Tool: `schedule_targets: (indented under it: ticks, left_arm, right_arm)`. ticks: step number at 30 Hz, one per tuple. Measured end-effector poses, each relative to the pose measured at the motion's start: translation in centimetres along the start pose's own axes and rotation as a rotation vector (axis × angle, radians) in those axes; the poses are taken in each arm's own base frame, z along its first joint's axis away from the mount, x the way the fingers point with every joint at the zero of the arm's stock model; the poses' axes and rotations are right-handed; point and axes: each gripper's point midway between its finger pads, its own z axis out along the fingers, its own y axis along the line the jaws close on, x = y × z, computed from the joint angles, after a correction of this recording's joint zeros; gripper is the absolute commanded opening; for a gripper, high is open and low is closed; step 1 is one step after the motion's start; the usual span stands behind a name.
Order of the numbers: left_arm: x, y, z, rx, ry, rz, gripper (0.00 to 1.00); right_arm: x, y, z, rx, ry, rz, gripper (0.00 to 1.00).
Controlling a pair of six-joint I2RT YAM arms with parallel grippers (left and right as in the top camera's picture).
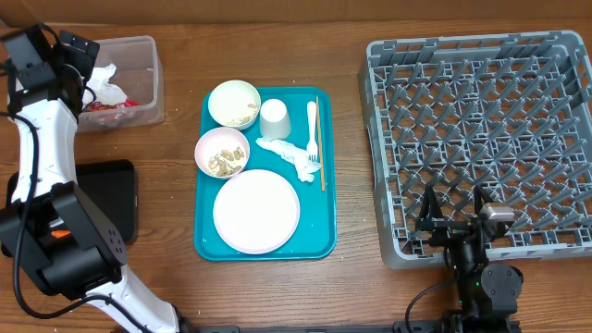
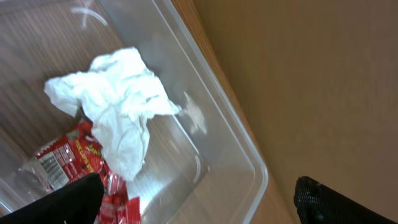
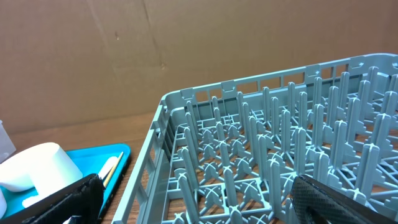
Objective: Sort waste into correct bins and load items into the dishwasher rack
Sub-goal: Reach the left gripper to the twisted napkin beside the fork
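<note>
one white fork (image 1: 313, 129) lies parallel to the teal tray's (image 1: 314, 231) right edge.

Red wrapper (image 2: 65, 155) partly under napkin (image 2: 118, 102)

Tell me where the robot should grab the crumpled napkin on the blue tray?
Pinch the napkin at its bunched-up left end, coming straight down from above. It lies low and floppy on the tray, so nothing stands up to grab sideways. The fork lies at its right end, so stay left of that.
</note>
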Motion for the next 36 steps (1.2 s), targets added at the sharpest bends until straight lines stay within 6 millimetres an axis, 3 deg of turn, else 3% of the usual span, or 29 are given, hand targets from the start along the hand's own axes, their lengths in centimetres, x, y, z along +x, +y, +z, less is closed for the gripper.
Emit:
schedule_targets:
  ticks: [8, 11, 15, 23, 24, 27, 31, 36]
  left_arm:
    - [3.5, -2.4, -0.9, 0.158, 0.198, 0.099, 0.97]
    - [5.5, -3.1, -2.7, 0.198, 0.307, 0.099, 0.93]
    - [8.5, -3.9, -6.7, 0.188, 0.43, 0.092, 0.93]
    - [17.7, -7.9, -16.8, 0.154, 0.54, 0.323, 1.0]
    - [19.9, -9.1, -19.4, 0.175, 0.545, 0.396, 1.0]
    - [23.6, -10.2, -22.3, 0.199, 0.579, 0.497, 1.0]
    - [28.3, -10.4, -24.0, 0.203, 0.657, 0.599, 1.0]
    - [32.7, -8.0, -24.2, 0.048, 0.718, 0.626, 1.0]
  right_arm:
    - [0.0, 0.0, 0.0, 0.0, 0.0, 0.0, 1.0]
    - [0.0, 0.0, 0.0, 0.0, 0.0, 0.0, 1.0]
    - [0.0, 0.0, 0.0, 0.0, 0.0, 0.0, 1.0]
    - [0.0, 0.0, 0.0, 0.0, 0.0, 0.0, 1.0]
    - [0.0, 0.0, 0.0, 0.0, 0.0, 0.0, 1.0]
    - [0.0, 0.0, 0.0, 0.0, -0.001, 0.0, 1.0]
    - [0.0, 0.0, 0.0, 0.0, -0.001, 0.0, 1.0]
    - [0.0, 0.0, 0.0, 0.0, 0.0, 0.0, 1.0]
